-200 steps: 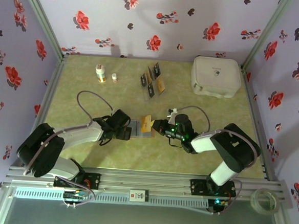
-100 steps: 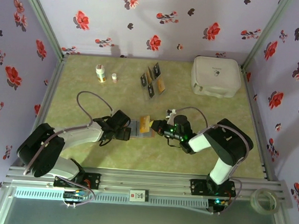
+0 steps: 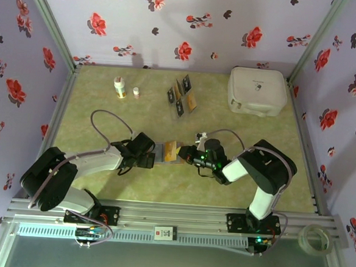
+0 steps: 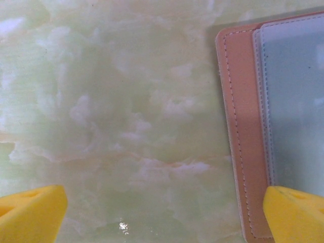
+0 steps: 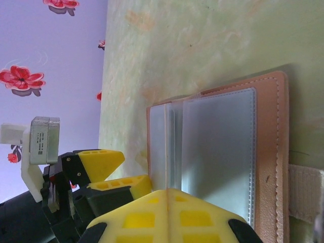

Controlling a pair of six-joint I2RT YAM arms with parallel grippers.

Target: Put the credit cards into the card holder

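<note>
The card holder lies open on the table between my two grippers, brown leather with grey-blue pockets. My right gripper is shut on a gold-yellow credit card. The right wrist view has this card edge-on, rising from the closed fingers over the holder's left half. My left gripper stands open at the holder's left edge, one yellow finger resting on the leather and the other on bare table. Several more dark credit cards stand in a rack at the back.
A large white rounded case sits at the back right. Two small bottles stand at the back left. Flowered walls close in the table on three sides. My left gripper's fingers lie close beside the right gripper.
My right gripper has moved only slightly with the card, keeping it over the open holder. The left gripper has stayed at the holder's left edge.
</note>
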